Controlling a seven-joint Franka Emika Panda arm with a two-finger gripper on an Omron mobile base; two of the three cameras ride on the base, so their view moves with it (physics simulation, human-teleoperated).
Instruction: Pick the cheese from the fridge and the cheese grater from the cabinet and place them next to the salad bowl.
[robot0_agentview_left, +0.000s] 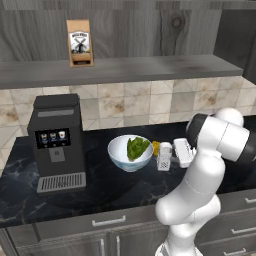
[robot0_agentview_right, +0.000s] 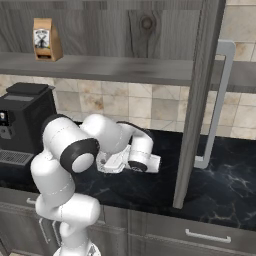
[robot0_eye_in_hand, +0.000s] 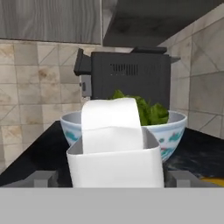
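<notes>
Standing upright on the dark marble desk (robot0_agentview_left: 100, 192), the grater (robot0_agentview_left: 164, 156) sits just right of the bowl (robot0_agentview_left: 130, 152) in the left base view, pale grey-white with its loop handle on top. In the hand view it rises between the two dark fingertips (robot0_eye_in_hand: 41, 178), which stand apart on either side of its base with a gap showing at each side.

Tool (robot0_agentview_left: 172, 156): spread, flanking the grater; whether either tip touches it cannot be told.

Cheese (robot0_agentview_left: 156, 147): small yellow-orange chunk on the desk, between bowl and grater, close to both, partly hidden behind the grater.

Bowl: round, white, holding green leaves; in the hand view it stands directly behind the grater, blue-green marks on its outer wall.

Arm (robot0_agentview_left: 210, 165): white with dark joints, bent low over the desk from the right of the left base view; in the right base view it covers the grater and bowl.

Coffee machine (robot0_agentview_left: 55, 142): dark, boxy, on the desk left of the bowl, well apart from it.

Shelf (robot0_agentview_left: 125, 67): long, grey wood-grain, above a tiled wall.

Paper bag (robot0_agentview_left: 80, 42): brown, white label, upright on the shelf.

Cabinet door (robot0_agentview_right: 197, 100): open, edge-on in the right base view, with a pale bar handle (robot0_agentview_right: 220, 100).
</notes>
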